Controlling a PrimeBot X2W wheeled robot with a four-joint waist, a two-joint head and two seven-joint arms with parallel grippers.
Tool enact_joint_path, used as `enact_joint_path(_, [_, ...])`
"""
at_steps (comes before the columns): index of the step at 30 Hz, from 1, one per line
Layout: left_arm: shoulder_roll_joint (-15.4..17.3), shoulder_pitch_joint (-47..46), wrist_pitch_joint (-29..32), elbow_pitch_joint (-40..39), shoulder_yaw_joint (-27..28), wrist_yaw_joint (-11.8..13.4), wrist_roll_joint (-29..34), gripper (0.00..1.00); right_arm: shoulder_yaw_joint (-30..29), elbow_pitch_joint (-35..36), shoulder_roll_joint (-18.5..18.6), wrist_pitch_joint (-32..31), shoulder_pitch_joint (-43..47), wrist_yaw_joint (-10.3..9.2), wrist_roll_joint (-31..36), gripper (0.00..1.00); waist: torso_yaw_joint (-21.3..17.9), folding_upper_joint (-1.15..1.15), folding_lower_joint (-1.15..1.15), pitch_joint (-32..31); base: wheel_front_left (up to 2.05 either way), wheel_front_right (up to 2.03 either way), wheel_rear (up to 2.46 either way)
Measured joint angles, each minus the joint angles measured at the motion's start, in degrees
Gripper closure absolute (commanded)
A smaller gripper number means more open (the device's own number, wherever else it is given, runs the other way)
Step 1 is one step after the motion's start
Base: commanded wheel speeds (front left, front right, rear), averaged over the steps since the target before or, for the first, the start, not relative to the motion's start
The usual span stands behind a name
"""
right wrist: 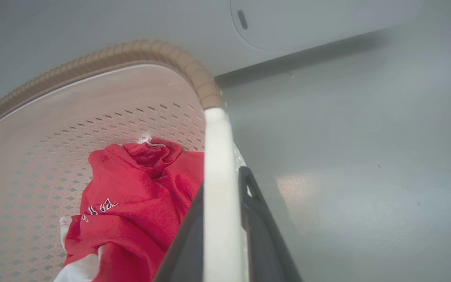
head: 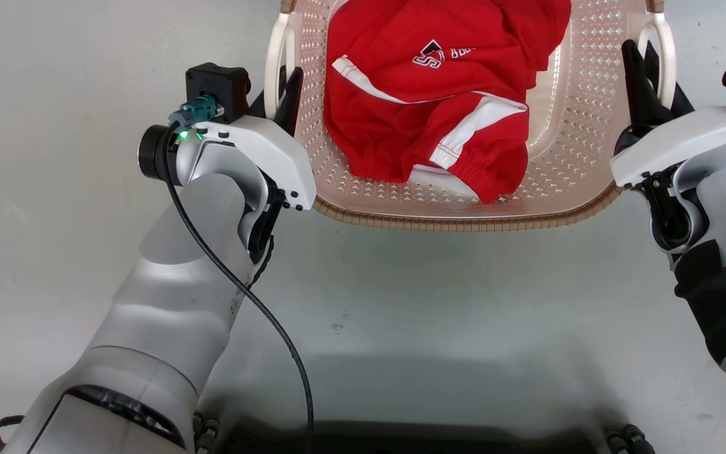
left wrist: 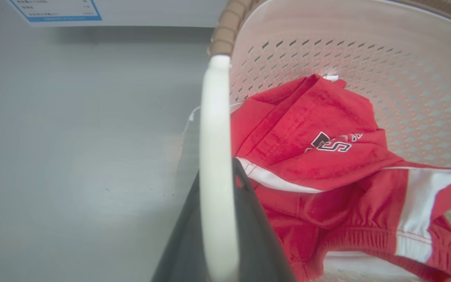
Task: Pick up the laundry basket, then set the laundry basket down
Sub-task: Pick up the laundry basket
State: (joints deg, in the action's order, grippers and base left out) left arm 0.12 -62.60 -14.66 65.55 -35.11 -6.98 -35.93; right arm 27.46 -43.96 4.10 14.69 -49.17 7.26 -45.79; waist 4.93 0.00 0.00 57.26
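Before the robot, on or over a grey floor (head: pixel 86 94), the laundry basket (head: pixel 590 126) sits between both arms with a red-and-white garment (head: pixel 438 113) heaped inside. The left gripper (head: pixel 287 88) pinches the left white handle (left wrist: pixel 215 156) and the right gripper (head: pixel 643 72) pinches the right white handle (right wrist: pixel 217 176). Lifted or resting, unclear.

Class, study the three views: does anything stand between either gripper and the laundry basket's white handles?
Nothing visible does. The left gripper is closed on the left handle and the right gripper on the right handle of the laundry basket. The red garment lies inside, clear of both handles.
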Motion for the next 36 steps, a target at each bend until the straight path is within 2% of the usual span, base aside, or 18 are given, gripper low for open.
enact_joint_path(14, [-0.6, 0.3, 0.0, 3.9, -2.6, 0.2, -3.0, 1.00, 6.7, -10.4, -1.3, -0.1, -3.8, 0.02, 1.1, 1.00, -0.2, 0.00, 0.00, -3.8, 0.00, 0.00, 0.00])
enact_joint_path(26, [-0.9, 1.9, 1.1, 6.3, -3.9, 0.1, -5.0, 1.00, 12.6, -15.4, -2.4, -2.6, -4.8, 0.04, -3.7, 1.00, -1.0, 0.00, 0.00, -8.6, 0.00, 0.00, 0.00])
enact_joint_path(36, [-0.9, 6.9, 2.8, 7.2, -4.0, 0.1, -6.6, 1.00, 16.6, -18.2, -3.5, -4.7, -3.4, 0.46, -7.8, 1.00, -1.7, 0.00, 0.00, -14.8, 0.00, 0.00, 0.00])
